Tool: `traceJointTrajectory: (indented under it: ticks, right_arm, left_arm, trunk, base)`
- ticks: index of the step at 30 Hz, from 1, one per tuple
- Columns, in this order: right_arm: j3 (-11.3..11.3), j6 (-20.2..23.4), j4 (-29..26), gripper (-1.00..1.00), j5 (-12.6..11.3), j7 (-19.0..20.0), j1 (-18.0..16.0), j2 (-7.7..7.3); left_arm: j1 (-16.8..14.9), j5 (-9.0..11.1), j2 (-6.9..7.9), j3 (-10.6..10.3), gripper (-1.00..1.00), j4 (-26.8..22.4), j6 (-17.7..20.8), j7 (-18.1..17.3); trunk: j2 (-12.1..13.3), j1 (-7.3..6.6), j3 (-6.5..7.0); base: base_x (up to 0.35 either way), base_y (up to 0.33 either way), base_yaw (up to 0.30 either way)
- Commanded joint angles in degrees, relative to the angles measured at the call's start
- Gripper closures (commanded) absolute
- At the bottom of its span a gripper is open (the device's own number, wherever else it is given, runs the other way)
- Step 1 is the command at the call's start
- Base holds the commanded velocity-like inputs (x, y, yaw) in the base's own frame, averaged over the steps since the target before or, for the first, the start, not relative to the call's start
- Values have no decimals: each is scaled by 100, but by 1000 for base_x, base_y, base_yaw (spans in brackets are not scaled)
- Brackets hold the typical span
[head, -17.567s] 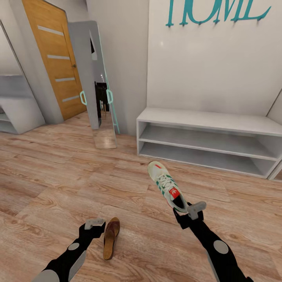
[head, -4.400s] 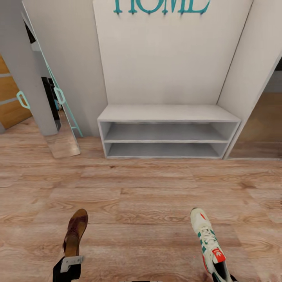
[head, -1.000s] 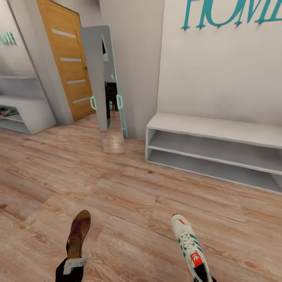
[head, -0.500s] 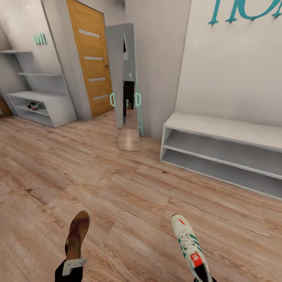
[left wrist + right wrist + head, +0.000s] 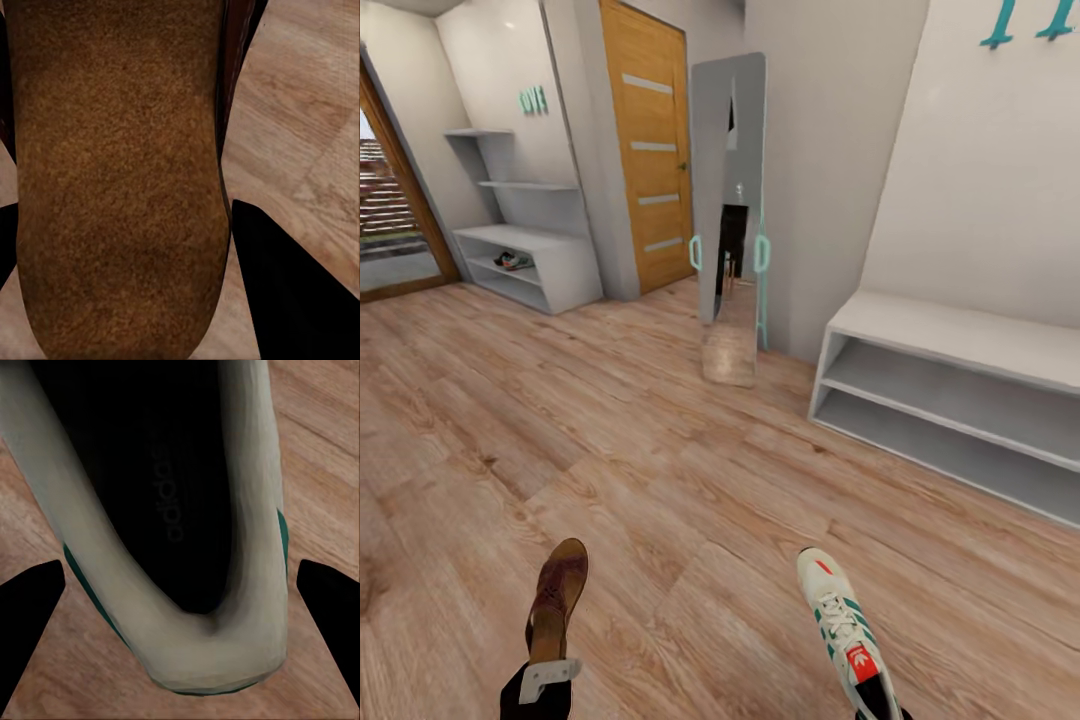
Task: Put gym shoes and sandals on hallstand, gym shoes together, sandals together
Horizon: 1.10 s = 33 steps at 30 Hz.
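Carrying stage judged underway: sandal (image 5: pixel 556 598) clamped in left fingers (image 5: pixel 549 677), gym shoe (image 5: pixel 843 630) clamped by heel in right gripper (image 5: pixel 180 607), both held above corridor floor (image 5: pixel 660 450). One shoe seen on far-left hallstand (image 5: pixel 525 262) shelf; type cannot be told. Fourth unaccounted for.

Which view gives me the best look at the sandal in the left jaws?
The head view: the whole sandal shows there, toe pointing forward, above the floor. The left wrist view shows a close-up of its brown insole.
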Motion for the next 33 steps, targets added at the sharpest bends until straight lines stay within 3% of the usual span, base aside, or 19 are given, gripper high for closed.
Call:
traceJointTrajectory:
  ticks: [1,33]
  right_arm:
    - [-46,-24,-6,100,21,53,-5,8]
    - [-20,-27,-33,100,27,61,-5,17]
  left_arm:
    - [-5,5,5,-47,100,1,-14,52]
    - [-5,6,5,-47,100,6,-14,46]
  trunk:
    - [-2,1,-7]
    - [-2,1,-16]
  base:
    - [273,71,278]
    - [333,14,278]
